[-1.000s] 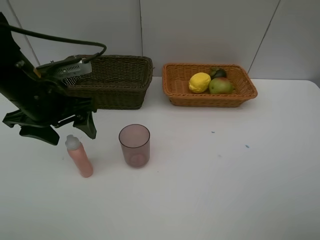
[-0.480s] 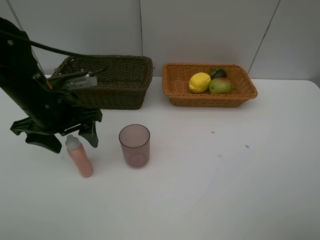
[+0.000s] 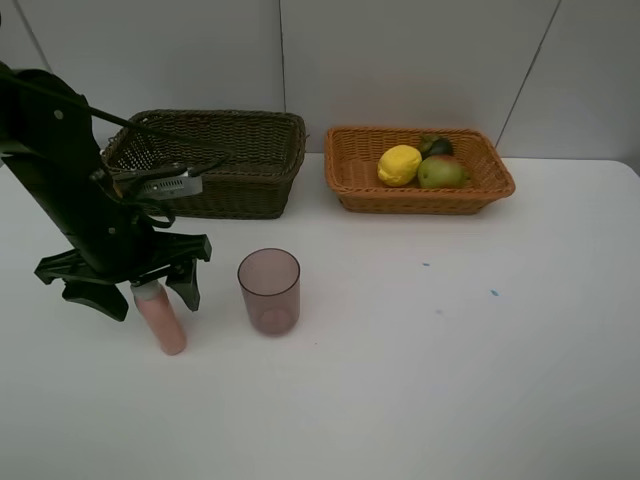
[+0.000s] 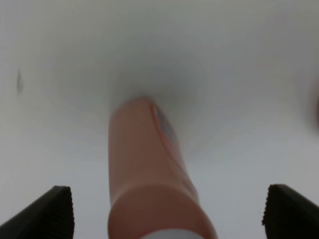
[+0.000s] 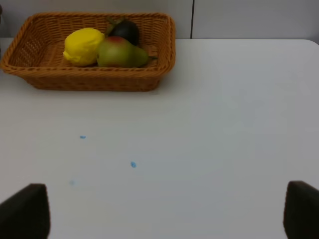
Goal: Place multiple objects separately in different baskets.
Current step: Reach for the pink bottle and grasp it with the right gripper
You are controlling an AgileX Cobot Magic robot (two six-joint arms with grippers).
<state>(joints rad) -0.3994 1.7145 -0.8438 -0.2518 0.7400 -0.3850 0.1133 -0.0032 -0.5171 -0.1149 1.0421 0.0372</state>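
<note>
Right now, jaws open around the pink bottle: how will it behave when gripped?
Likely tippy: the pink bottle stands tall on a narrow base, so one jaw touching first could topple it. Possibly slippery: its body looks smooth and round in the left wrist view. Probably light, but it is opaque, so fill is unknown.

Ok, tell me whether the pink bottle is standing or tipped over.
Upright: the pink bottle stands on its base on the table, cap upward, inside the open left tool.

White table (image 3: 450,380): dark basket (image 3: 240,196), orange basket (image 3: 420,203), cup (image 3: 269,291), bottle (image 3: 163,322), apparently upright.
</note>
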